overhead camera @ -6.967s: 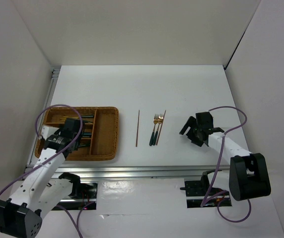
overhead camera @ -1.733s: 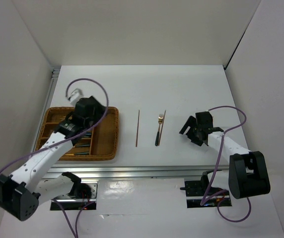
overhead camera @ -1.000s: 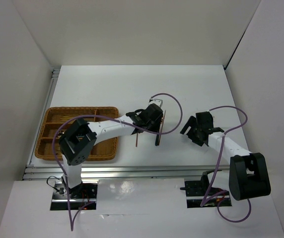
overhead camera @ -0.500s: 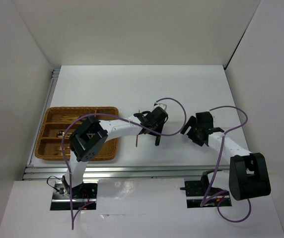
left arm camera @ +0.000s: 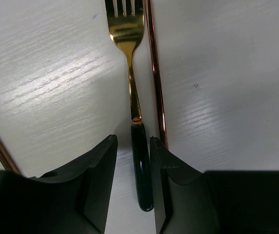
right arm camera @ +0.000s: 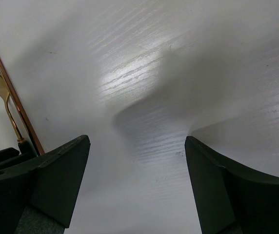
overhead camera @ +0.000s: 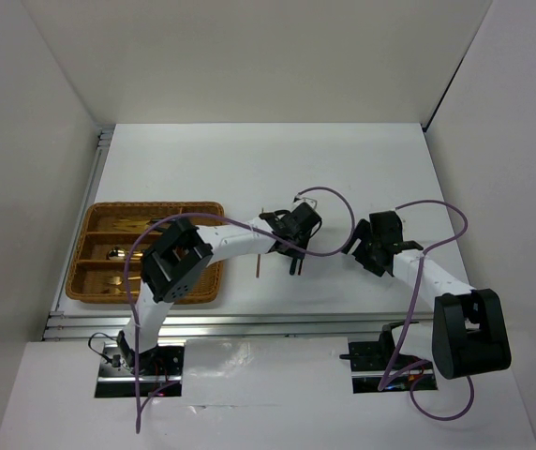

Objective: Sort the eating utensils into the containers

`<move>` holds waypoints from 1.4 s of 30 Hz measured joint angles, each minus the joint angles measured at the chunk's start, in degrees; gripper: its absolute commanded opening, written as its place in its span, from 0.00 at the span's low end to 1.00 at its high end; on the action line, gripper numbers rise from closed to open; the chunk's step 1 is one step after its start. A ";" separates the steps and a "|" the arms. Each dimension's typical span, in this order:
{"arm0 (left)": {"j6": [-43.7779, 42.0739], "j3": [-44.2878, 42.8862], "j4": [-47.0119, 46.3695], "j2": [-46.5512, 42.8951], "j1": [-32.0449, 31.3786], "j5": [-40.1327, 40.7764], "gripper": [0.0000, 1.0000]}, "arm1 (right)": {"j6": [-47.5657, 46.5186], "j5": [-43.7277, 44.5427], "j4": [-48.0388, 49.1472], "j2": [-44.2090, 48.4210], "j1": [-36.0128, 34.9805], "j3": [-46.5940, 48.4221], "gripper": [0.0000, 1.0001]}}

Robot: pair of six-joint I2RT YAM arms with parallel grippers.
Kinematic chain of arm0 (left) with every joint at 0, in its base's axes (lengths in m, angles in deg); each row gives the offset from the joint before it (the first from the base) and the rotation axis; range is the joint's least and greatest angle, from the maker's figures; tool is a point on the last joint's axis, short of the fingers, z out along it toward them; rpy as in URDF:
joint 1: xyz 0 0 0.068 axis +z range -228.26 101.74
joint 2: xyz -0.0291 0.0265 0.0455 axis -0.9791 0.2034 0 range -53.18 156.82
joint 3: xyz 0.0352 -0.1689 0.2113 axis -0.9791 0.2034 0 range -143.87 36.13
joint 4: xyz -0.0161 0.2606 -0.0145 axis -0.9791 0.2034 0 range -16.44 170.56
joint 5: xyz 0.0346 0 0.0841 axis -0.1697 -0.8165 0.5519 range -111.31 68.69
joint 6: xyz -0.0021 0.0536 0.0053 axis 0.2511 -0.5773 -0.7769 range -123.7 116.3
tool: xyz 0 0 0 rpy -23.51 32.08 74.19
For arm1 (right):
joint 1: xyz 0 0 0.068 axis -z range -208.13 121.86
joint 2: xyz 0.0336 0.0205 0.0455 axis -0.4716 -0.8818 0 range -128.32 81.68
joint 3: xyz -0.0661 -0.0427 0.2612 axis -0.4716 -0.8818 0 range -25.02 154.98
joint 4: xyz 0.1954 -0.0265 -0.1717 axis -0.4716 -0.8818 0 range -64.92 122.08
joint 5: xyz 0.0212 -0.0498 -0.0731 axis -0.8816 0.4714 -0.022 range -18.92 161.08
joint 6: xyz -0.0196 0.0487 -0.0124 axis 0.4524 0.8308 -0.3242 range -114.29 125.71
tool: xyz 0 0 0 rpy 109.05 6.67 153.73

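One fork [left arm camera: 128,44] with a gold head and dark green handle lies on the white table, a thin copper-brown stick [left arm camera: 155,83] close along its right side. My left gripper [left arm camera: 133,141] is down over the handle, one finger on each side. It is open, with a sliver of table showing left of the handle. In the top view this gripper [overhead camera: 296,246] sits mid-table and the handle end [overhead camera: 292,267] pokes out below it. The wicker tray [overhead camera: 146,205] at the left holds several utensils [overhead camera: 113,253]. My right gripper [right arm camera: 137,161] hangs open over bare table, empty.
A second brown stick [overhead camera: 258,268] lies left of the fork, partly under my left arm. My right gripper [overhead camera: 362,246] sits a short way right of the fork. The table's near edge is a metal rail [overhead camera: 249,323].
My left arm has swung from the tray across to the fork and come down over its handle, its jaws narrowing. The right arm has not moved.
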 measured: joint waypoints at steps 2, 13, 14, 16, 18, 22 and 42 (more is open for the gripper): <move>0.09 -0.81 0.83 0.63 -0.11 0.63 0.45 | 0.00 0.00 0.00 0.00 0.00 -0.02 0.86; 0.85 -4.79 4.42 3.26 -0.55 3.96 0.28 | 0.00 0.00 -0.02 0.00 0.00 -0.04 0.86; 1.14 -4.79 4.55 3.26 -0.55 4.26 0.27 | 0.00 0.00 -0.02 0.00 -0.02 -0.04 0.86; 2.19 -4.81 4.70 3.26 -0.57 4.90 0.24 | 0.00 0.00 -0.02 0.00 0.00 -0.04 0.86; 3.52 -4.74 4.85 3.23 -0.57 5.95 0.23 | 0.00 0.00 -0.02 0.00 0.00 -0.04 0.86; 6.64 -1.27 3.80 1.14 -0.50 8.13 0.23 | -0.02 0.00 -0.02 0.00 0.00 -0.04 0.86; 35.39 36.94 0.35 -49.66 16.55 20.22 0.23 | 0.00 -0.13 0.00 0.00 0.00 -0.09 0.86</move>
